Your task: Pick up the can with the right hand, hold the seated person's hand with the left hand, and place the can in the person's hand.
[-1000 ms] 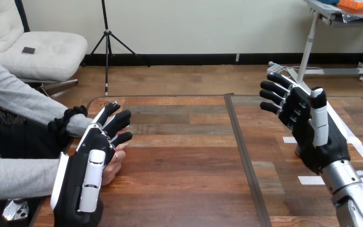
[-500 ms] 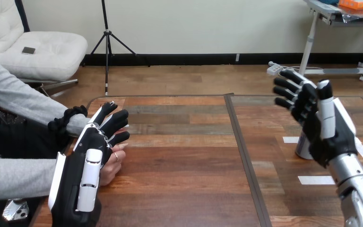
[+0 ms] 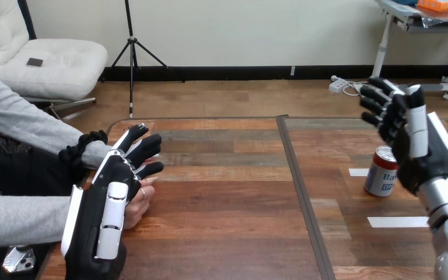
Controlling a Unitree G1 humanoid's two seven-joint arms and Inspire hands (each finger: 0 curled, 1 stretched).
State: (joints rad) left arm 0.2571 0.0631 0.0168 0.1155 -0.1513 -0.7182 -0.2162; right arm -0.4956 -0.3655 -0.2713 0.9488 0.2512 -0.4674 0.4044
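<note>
Can (image 3: 381, 172): upright on the table (image 3: 227, 198), right half, nothing gripping it.
Right hand (image 3: 420, 157): raised just beside the can on its right, fingers spread wide, holding nothing.
Left hand (image 3: 108, 216): at the table's left edge, fingers straight, raised in front of the person's hand (image 3: 138, 204); no clasp visible.
Step in hand, by judgement: drawing the open right hand away from the can.
Advice for a grasp: lower the palm level with the can's middle, set thumb opposite fingers, and close squarely so the can neither tips nor slides.

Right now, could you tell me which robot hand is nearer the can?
The right robot hand, raised just beside the can; the left robot hand is far across the table, by the person's hand.
</note>
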